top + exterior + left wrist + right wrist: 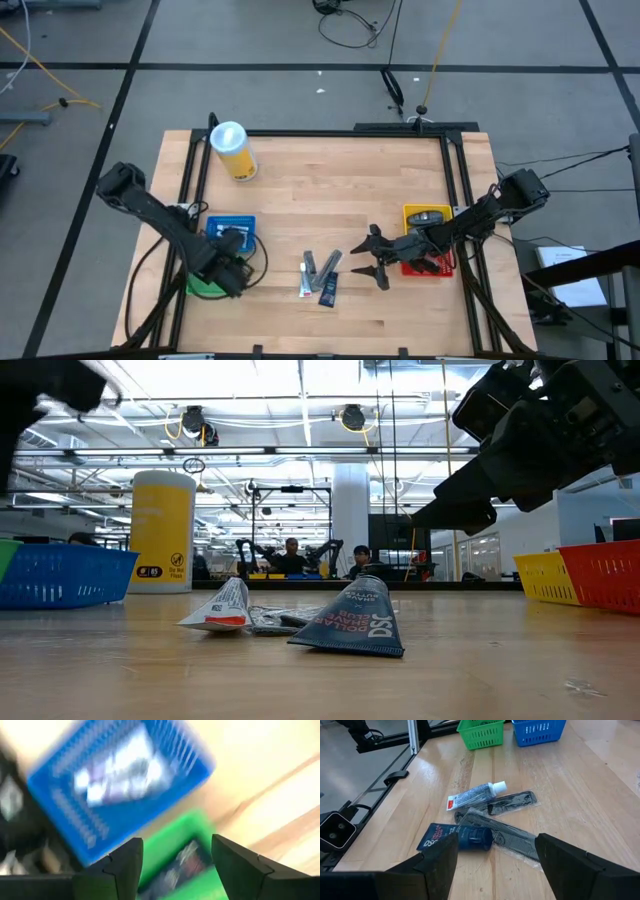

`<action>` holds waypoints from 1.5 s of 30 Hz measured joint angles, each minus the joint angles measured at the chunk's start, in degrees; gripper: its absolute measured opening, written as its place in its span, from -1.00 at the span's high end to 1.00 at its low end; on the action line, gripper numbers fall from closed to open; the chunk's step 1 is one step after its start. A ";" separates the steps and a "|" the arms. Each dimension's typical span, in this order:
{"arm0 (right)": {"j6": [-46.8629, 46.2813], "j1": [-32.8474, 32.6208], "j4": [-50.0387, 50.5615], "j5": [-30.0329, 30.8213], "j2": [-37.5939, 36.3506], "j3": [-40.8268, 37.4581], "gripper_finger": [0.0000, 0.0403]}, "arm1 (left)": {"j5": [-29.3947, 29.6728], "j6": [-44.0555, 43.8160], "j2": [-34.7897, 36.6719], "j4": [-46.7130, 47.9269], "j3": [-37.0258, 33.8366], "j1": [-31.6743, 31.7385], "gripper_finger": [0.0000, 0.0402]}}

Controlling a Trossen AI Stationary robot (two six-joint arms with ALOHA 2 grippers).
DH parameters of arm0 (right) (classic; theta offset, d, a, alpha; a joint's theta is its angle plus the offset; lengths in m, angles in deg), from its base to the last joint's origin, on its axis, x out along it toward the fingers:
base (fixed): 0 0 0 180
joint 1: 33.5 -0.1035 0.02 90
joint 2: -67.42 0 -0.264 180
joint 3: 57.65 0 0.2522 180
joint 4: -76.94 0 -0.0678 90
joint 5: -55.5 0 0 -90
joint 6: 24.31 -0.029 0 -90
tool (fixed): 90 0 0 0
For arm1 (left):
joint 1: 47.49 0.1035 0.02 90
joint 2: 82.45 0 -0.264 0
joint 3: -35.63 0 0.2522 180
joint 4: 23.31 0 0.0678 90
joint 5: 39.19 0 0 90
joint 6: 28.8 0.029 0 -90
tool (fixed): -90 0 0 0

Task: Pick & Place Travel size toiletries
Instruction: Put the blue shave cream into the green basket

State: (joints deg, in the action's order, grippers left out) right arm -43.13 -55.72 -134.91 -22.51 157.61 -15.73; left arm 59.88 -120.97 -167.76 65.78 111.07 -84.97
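Inside green bin (pixel 170 845), blurred toiletries (pixel 187 857).

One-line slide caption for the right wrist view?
Open right claw above a white tube, dark blue packet and bagged combs.

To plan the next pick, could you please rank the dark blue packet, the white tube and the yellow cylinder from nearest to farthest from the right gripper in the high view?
From the right gripper:
1. Dark blue packet, just beside it, toward table centre.
2. White tube, just beyond the packet.
3. Yellow cylinder, far corner on the left arm's side.
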 joint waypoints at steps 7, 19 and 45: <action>0.59 0.00 0.02 -0.02 0.00 0.00 -0.27 | 29.85 34.31 -0.73 -34.58 -1.15 0.66 -0.17; 0.58 -0.02 2.27 -0.07 -0.04 0.04 -0.27 | 9.70 85.58 -25.45 -105.82 -3.37 8.93 -0.17; -1.27 -10.56 7.67 10.38 -0.04 0.00 -0.27 | 33.92 37.36 -34.00 -70.62 15.04 6.40 -0.17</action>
State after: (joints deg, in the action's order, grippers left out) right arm -44.40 -66.28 -127.24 -12.13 157.56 -15.73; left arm 93.80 -83.61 -201.76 -4.84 126.12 -78.57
